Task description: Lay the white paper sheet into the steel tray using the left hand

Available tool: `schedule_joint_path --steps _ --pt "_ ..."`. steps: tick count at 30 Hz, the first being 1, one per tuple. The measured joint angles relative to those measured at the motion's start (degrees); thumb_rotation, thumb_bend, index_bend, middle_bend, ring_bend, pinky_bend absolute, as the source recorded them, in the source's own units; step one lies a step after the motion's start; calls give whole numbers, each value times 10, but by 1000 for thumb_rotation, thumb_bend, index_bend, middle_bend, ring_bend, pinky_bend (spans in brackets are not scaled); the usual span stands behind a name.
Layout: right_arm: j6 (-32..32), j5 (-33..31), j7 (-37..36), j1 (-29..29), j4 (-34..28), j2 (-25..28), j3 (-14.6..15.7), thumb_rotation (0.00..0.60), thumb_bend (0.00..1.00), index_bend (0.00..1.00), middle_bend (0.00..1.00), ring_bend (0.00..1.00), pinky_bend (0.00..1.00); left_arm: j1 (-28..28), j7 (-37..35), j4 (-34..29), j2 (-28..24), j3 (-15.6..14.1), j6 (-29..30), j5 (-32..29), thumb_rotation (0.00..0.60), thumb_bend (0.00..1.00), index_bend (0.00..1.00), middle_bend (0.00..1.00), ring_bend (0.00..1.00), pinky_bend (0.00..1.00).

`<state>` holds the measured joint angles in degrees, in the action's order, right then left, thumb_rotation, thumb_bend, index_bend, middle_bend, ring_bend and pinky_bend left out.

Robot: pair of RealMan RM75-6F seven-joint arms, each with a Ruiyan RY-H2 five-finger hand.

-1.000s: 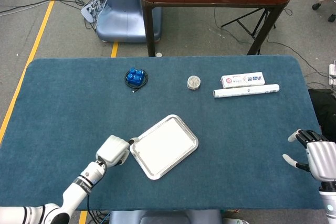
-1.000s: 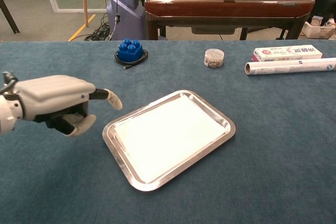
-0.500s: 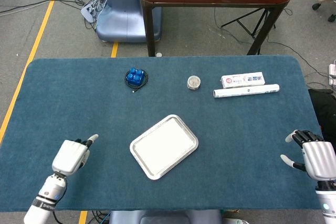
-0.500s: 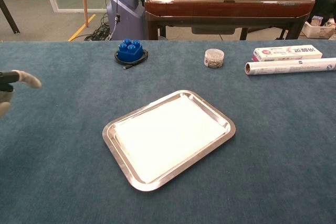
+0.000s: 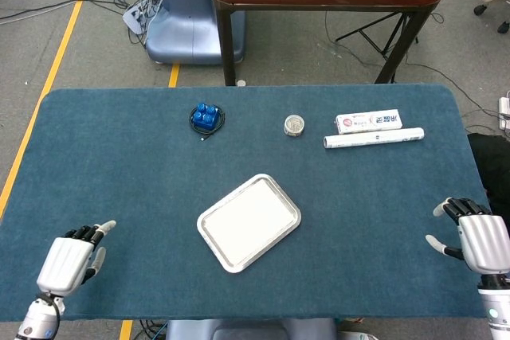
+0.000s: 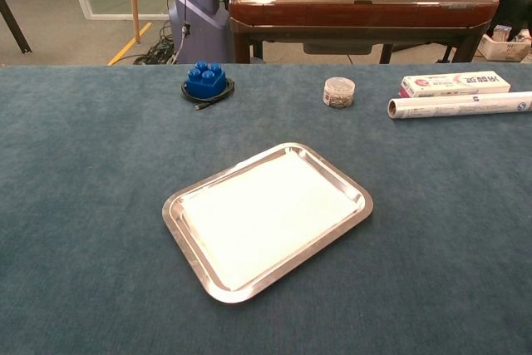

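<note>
1. The left hand (image 5: 70, 259) is seen near the table's front-left corner, fingers apart and nothing held.
2. The right hand (image 5: 478, 240) is seen at the right edge, likewise spread and holding nothing.
3. The white paper sheet (image 6: 264, 214) is laid flat inside the steel tray (image 6: 184, 201), well apart from both hands.

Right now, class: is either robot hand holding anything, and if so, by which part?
Nothing is held. The left hand and right hand are both empty; the white paper sheet lies in the steel tray.
</note>
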<state>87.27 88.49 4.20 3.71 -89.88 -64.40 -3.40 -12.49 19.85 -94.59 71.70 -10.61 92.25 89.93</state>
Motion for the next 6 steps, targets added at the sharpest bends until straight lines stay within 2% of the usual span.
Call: schedule_joint_path --steps 6 --pt "-7 1 -6 4 1 1 0 600 96 469 427 343 472 9 -17 5 -6 13 -20 -16 600 498 263 393 380 500"
